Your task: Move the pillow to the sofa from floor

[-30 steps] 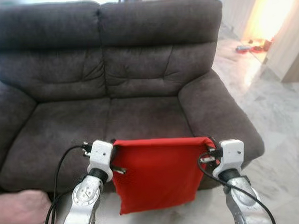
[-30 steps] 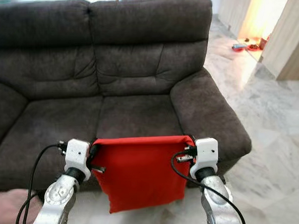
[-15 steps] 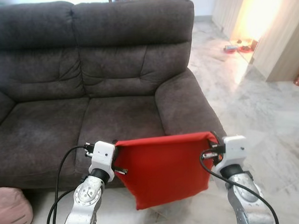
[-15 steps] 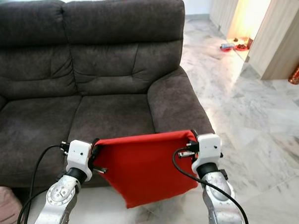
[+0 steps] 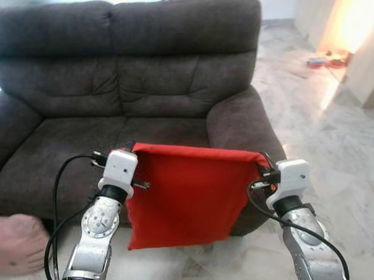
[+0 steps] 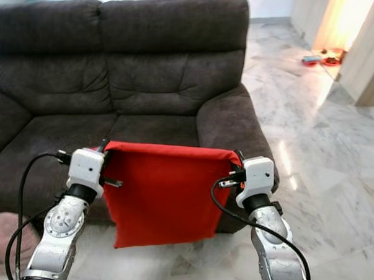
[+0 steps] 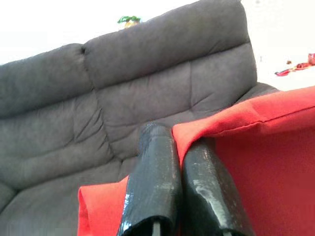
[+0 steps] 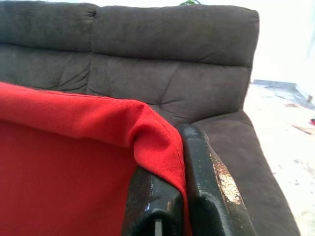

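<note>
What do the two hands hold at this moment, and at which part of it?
Both hold the red pillow by its upper corners: the left hand pinches one corner, the right hand the other. It hangs between them before the sofa.

— Where is the pillow (image 5: 186, 199) hanging?

— Between the two tools: the left tool (image 5: 129, 160) is pinching one top corner, the right tool (image 5: 263, 167) the other.

— And the sofa (image 5: 140, 74)?

— It is standing just behind both tools. The floor (image 5: 336, 146) is stretching off beyond the right tool, and a cushion (image 5: 14, 243) is lying low beside the left arm.
</note>
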{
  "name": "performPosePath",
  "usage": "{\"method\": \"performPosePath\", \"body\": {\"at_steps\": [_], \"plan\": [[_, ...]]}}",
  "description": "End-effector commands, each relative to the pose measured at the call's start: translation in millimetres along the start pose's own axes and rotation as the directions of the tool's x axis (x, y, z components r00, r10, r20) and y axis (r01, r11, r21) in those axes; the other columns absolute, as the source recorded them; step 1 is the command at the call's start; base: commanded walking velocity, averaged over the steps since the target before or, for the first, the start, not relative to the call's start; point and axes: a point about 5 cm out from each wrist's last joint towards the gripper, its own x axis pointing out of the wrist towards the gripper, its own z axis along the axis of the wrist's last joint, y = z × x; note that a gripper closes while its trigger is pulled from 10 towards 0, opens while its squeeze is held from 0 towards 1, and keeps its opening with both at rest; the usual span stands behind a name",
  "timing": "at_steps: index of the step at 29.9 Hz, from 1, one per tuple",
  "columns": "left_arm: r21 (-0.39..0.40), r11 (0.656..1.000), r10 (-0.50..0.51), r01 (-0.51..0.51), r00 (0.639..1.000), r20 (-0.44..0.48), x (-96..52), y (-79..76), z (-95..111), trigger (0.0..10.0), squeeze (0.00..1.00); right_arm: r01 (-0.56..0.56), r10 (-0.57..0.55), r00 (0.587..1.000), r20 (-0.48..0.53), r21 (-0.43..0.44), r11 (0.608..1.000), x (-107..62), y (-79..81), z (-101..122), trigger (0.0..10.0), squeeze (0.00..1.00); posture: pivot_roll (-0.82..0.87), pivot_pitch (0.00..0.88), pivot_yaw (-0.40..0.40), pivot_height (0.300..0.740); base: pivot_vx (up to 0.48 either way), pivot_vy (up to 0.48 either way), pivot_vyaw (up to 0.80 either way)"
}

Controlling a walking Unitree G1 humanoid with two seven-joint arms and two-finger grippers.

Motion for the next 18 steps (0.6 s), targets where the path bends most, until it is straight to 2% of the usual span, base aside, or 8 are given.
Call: {"method": "performPosePath", "body": {"at_steps": [1, 2, 6, 12, 18], "plan": [[-0.014, 0.999, 0.046, -0.046, 0.998, 0.036, -1.8, 6.5, 8.9, 10.0, 0.00, 0.043, -0.043, 0.995, 0.095, -0.002, 0.999, -1.1, -8.2, 20.7, 10.0, 0.00, 0.00, 0.023, -0.025, 0.740, 0.000, 0.000, 0.00], [-0.021, 0.998, 0.064, -0.063, 0.997, 0.035, -7.8, 5.4, 10.5, 10.0, 0.00, 0.043, -0.043, 0.994, 0.105, 0.002, 0.999, -6.3, -6.6, 24.3, 10.0, 0.00, 0.00, 0.029, -0.026, 0.740, 0.000, 0.000, 0.00], [-0.037, 0.997, 0.068, -0.067, 0.997, 0.040, -11.6, 5.0, 15.4, 10.0, 0.00, 0.032, -0.032, 0.993, 0.118, 0.006, 0.999, -9.4, -4.2, 29.2, 10.0, 0.00, 0.00, 0.029, -0.027, 0.740, 0.000, 0.000, 0.00], [-0.053, 0.997, 0.059, -0.056, 0.997, 0.055, -7.6, 4.7, 20.9, 10.0, 0.00, 0.012, -0.012, 0.990, 0.137, 0.000, 1.000, -5.4, 0.9, 37.6, 10.0, 0.00, 0.01, 0.019, -0.028, 0.740, 0.000, 0.000, 0.00], [-0.057, 0.997, 0.057, -0.054, 0.997, 0.043, -7.2, 3.8, 20.7, 10.0, 0.00, 0.008, -0.005, 0.993, 0.118, -0.025, 1.000, -7.0, 0.5, 36.1, 10.0, 0.00, 0.01, 0.017, -0.026, 0.740, 0.000, 0.000, 0.00]]}}
